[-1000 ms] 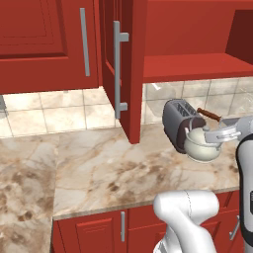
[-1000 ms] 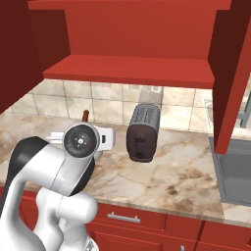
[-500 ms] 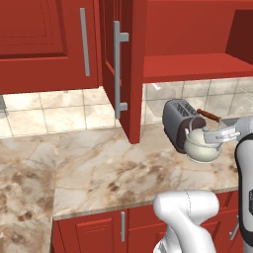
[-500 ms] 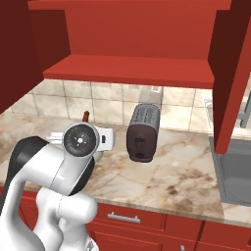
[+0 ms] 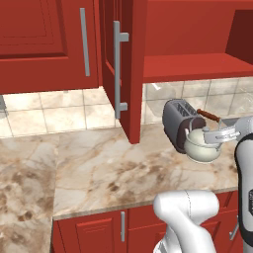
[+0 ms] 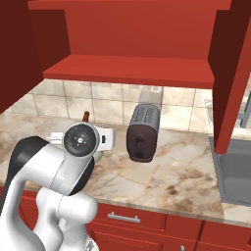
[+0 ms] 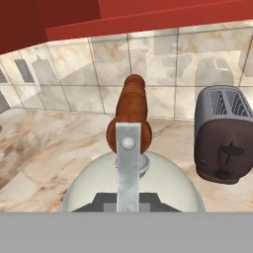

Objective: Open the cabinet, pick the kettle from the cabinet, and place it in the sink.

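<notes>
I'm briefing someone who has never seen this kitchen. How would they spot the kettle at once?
Find the open red cabinet; below its shelf, over the marble counter, hangs the kettle, held by the gripper. It is round and cream-white with a reddish-brown handle bar, unlike the boxy grey toaster beside it.

- The cabinet (image 5: 133,69) is seen to be of red painted wood with a smooth, faintly satin finish; its shelf (image 6: 132,71) looks matt.
- Its long bar handle (image 5: 118,69) is rendered as smooth grey brushed metal.
- The kettle (image 5: 201,147) is shown with a glossy cream-white body, like enamel; its handle bar (image 7: 132,111) looks like reddish-brown turned wood, carried on a flat grey metal strip.
- The toaster (image 7: 223,133) is given a grey metal shell and a dark-brown matt end panel.
- The counter (image 5: 108,173) is finished as polished beige-brown marble.
- The wall tiles (image 6: 112,103) are smooth, lightly glossy stone.
- The sink (image 6: 235,171) is rendered as dull grey metal.
</notes>
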